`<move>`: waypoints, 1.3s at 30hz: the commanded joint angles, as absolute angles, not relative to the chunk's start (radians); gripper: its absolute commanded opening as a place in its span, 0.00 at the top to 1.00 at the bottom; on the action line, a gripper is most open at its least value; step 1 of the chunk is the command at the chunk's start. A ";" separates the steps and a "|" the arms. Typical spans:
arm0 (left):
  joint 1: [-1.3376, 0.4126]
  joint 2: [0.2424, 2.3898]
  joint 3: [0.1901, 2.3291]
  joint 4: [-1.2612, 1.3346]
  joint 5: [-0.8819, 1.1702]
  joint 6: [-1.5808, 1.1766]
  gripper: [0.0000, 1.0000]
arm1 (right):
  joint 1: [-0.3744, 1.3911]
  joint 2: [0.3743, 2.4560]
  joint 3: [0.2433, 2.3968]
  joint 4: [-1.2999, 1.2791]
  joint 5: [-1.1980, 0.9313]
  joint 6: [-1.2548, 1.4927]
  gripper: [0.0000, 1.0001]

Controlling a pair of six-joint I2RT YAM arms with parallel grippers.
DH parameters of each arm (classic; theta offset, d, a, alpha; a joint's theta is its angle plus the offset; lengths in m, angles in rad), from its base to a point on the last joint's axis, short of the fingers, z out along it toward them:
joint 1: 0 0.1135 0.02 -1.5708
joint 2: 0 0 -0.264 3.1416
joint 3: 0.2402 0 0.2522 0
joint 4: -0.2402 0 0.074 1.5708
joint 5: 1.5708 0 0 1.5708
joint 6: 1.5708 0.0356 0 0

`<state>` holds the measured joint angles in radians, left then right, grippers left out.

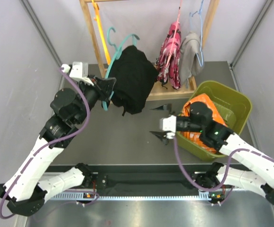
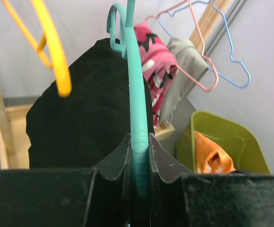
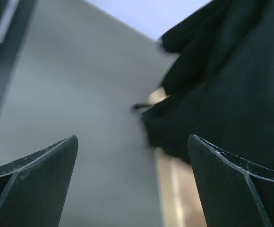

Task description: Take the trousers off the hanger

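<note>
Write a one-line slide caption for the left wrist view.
Left hand clamped on the teal hanger carrying the black trousers; orange trousers already lie in the green bin to the right.

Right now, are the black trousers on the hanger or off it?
On. The black trousers drape over the teal hanger, held by the left gripper.

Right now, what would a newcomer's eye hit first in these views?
The black trousers draped on the teal hanger, centre back, with the left pincer shut on that hanger. Next, the orange trousers already in the green bin at right, beside the open right pincer. The floral trousers and grey trousers hang on the rack behind.
</note>
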<state>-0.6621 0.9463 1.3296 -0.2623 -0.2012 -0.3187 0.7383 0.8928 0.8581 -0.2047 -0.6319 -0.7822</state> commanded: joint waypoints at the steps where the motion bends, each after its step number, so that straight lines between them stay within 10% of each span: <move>1: -0.660 0.853 1.275 -0.115 -0.183 -0.414 1.00 | 0.921 0.965 0.867 0.157 -0.318 -0.816 0.00; 11: -0.658 0.738 1.143 -0.146 -0.155 -0.506 1.00 | 1.109 1.225 0.911 0.630 0.026 -0.720 0.00; 25: -0.658 0.675 1.086 -0.140 -0.086 -0.520 1.00 | 1.092 1.430 1.061 0.569 0.167 -0.618 0.03; 32: -0.658 0.641 1.057 -0.156 -0.106 -0.511 1.00 | 1.013 1.431 1.135 0.376 0.085 -0.606 1.00; 39: -0.660 0.626 0.997 -0.225 -0.192 -0.471 1.00 | 0.904 1.353 1.363 0.025 -0.239 -0.621 1.00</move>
<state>-0.6601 0.6540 1.0111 -0.2981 -0.1509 -0.4969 0.9630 1.4353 1.2148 0.1772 -0.0921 -0.6247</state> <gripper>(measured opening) 0.175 0.038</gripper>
